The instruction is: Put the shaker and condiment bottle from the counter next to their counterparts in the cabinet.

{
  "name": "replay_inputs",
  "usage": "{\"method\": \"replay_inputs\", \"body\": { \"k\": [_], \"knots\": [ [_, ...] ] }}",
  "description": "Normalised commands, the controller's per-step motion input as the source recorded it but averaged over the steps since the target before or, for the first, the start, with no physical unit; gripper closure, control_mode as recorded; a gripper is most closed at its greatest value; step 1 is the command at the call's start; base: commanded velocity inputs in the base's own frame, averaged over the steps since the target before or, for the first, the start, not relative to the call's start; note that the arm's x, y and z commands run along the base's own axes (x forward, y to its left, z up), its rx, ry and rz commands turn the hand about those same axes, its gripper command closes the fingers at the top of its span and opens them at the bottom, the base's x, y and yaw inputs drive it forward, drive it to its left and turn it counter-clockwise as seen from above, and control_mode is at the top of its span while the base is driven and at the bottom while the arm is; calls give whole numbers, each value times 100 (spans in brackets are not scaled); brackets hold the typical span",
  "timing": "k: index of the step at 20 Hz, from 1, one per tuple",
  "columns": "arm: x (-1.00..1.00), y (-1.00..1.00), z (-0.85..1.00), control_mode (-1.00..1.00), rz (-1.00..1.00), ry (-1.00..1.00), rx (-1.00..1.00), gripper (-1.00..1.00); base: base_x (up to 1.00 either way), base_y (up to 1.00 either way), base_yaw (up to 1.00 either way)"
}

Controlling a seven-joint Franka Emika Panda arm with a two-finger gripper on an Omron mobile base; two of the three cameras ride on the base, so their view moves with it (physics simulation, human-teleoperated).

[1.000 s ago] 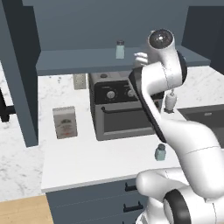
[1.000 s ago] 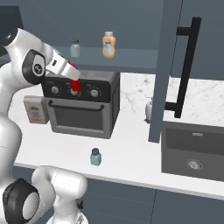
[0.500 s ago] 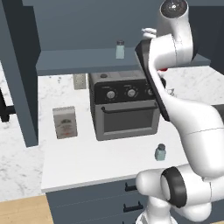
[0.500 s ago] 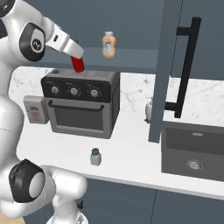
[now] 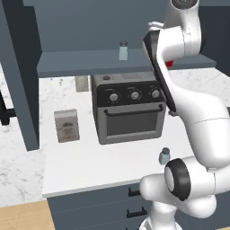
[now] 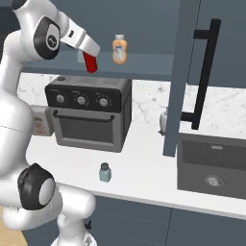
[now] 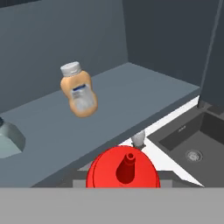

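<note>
Gripper [image 6: 88, 54] clenched on the condiment bottle [image 6: 90, 63], which hangs tilted from the fingers, raised above the toaster oven [image 6: 89, 113] and level with the front edge of the cabinet [image 6: 144, 65] shelf. In the hand view the condiment bottle's nozzle [image 7: 127, 162] points toward the shelf. On that shelf stand the orange bottle [image 6: 119, 49], white cap up, just beyond and to the right of the held bottle, and the pale shaker [image 5: 123, 50] farther left along the shelf. The shaker [image 6: 105, 172] rests upright on the counter [image 6: 144, 163], near its front edge and in front of the toaster oven, well apart from the gripper. A small box [image 5: 67, 126] stands on the counter left of the oven. Sink [image 6: 211, 166] set into the counter at right
</note>
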Motion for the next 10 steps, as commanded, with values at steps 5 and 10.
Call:
{"method": "replay_inputs", "body": {
  "k": [5,10],
  "knots": [
    [41,-4,0,-100,8,0,-1,100,0,0,0],
    [43,0,0,-100,7,0,-2,100,0,0,0]
  ]
}}
